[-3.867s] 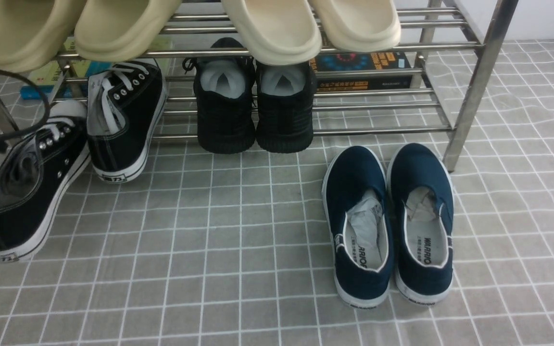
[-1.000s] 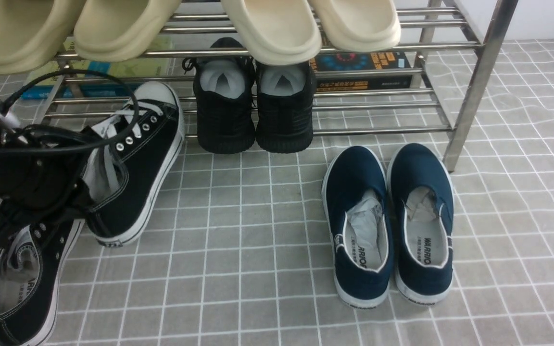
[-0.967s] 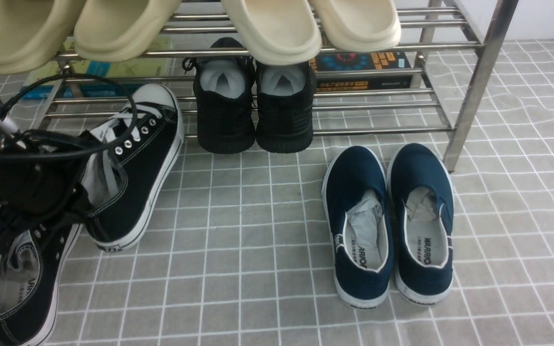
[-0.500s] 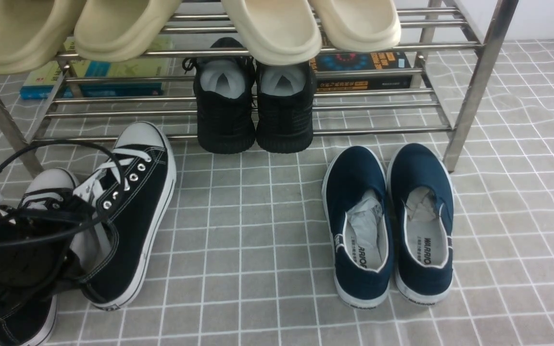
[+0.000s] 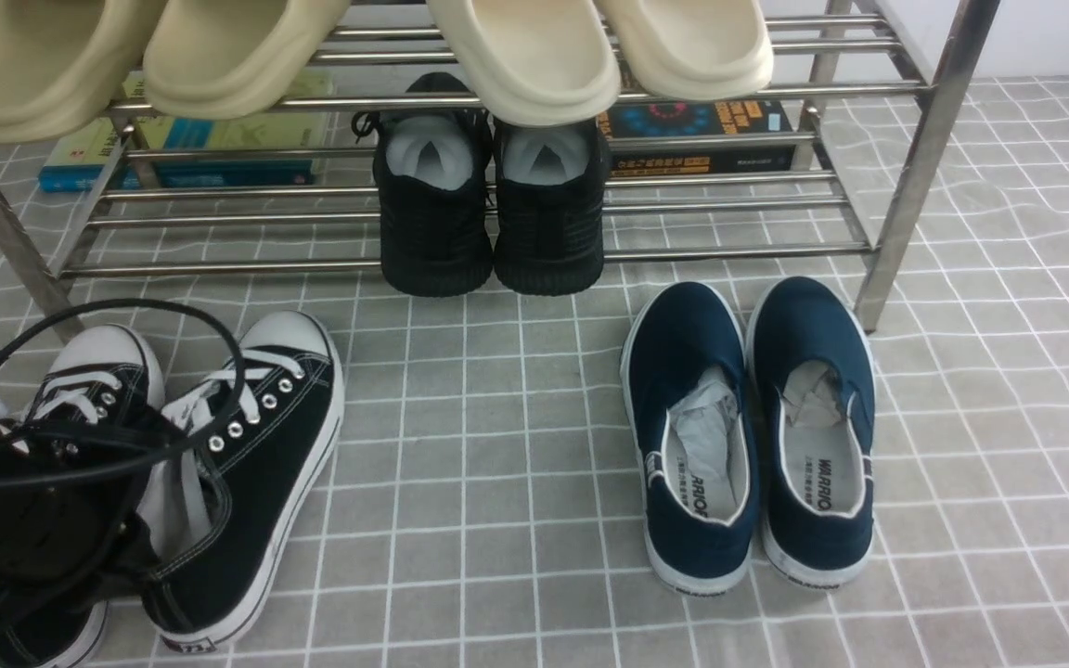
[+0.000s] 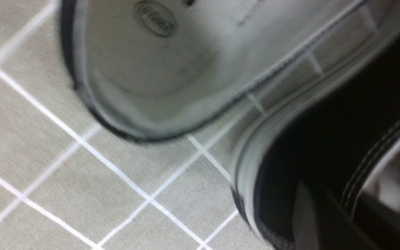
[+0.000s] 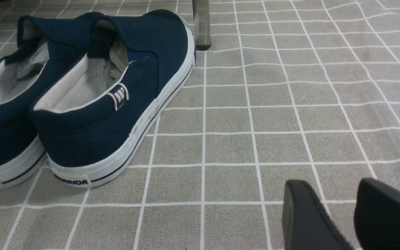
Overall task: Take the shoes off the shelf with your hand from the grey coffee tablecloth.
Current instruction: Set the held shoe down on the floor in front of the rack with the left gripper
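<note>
Already both black canvas shoes (image 5: 265, 464) stand on the grey tablecloth (image 5: 497, 464), just in front of the shelf (image 5: 720, 250), with their white toe caps toward it. The left gripper (image 5: 98, 543) is clenched on the heel edge of the shoe nearer the middle, and its body and cables cover a part of the other shoe. The right gripper (image 7: 328, 191) hangs over bare cloth beside the navy slip-ons (image 7: 92, 104), its fingers apart with nothing between them
</note>
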